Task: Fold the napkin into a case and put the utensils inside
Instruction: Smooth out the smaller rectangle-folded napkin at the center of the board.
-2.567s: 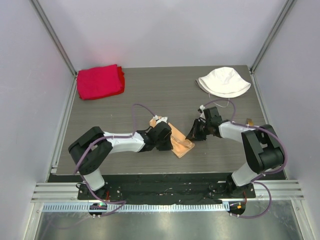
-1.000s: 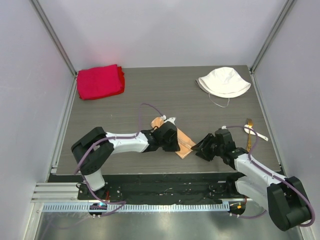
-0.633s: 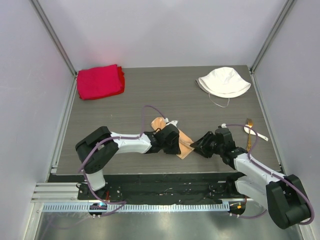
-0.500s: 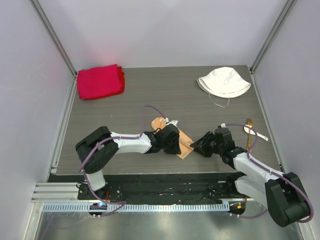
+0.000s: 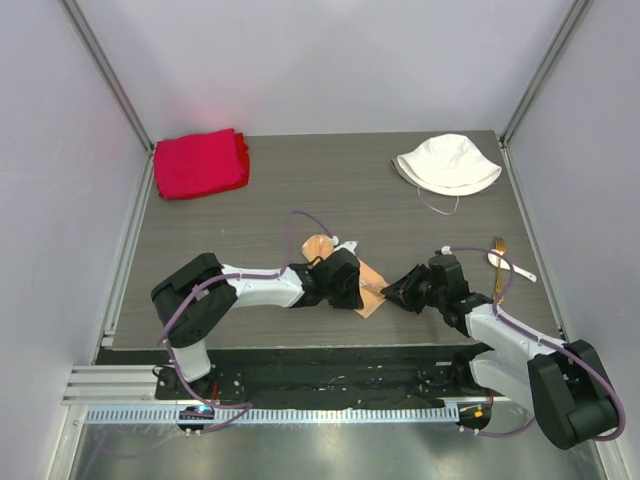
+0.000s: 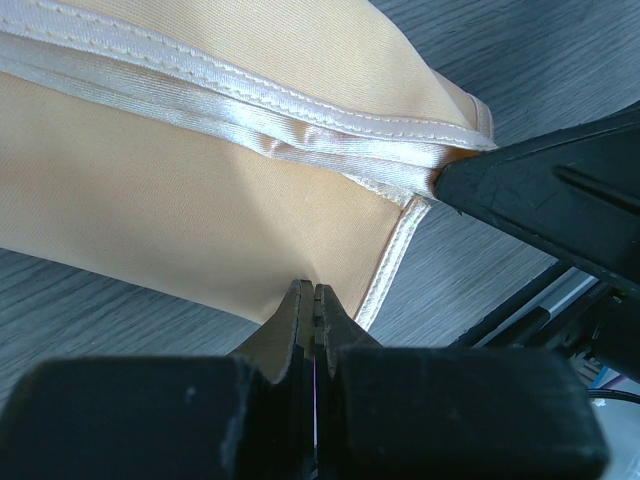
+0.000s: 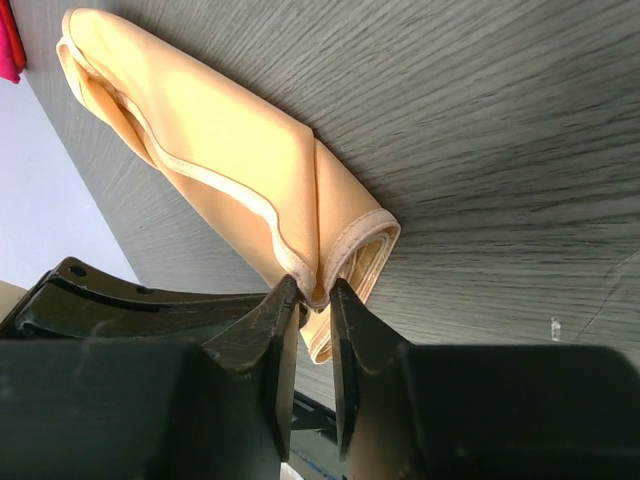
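Observation:
The peach-tan satin napkin (image 5: 320,246) lies folded into a narrow strip at the table's middle front. My left gripper (image 5: 352,288) is over its near part. In the left wrist view its jaws (image 6: 313,292) are shut on the napkin's (image 6: 200,180) lower edge. My right gripper (image 5: 389,292) is at the strip's right end. Its fingers (image 7: 317,292) pinch a folded hem corner of the napkin (image 7: 220,140), and cloth fills the narrow gap. The right gripper's black finger (image 6: 540,190) shows beside that corner. The utensils, a white spoon (image 5: 512,267) and a gold fork (image 5: 497,250), lie to the right.
A thick red cloth (image 5: 200,162) sits at the back left and a white bucket hat (image 5: 447,163) at the back right. The table's front edge (image 5: 300,345) runs just below both grippers. Metal frame posts stand at the back corners.
My right gripper is still at the napkin's right end and its jaws have narrowed onto the folded corner. The left gripper stays shut over the napkin, barely moved.

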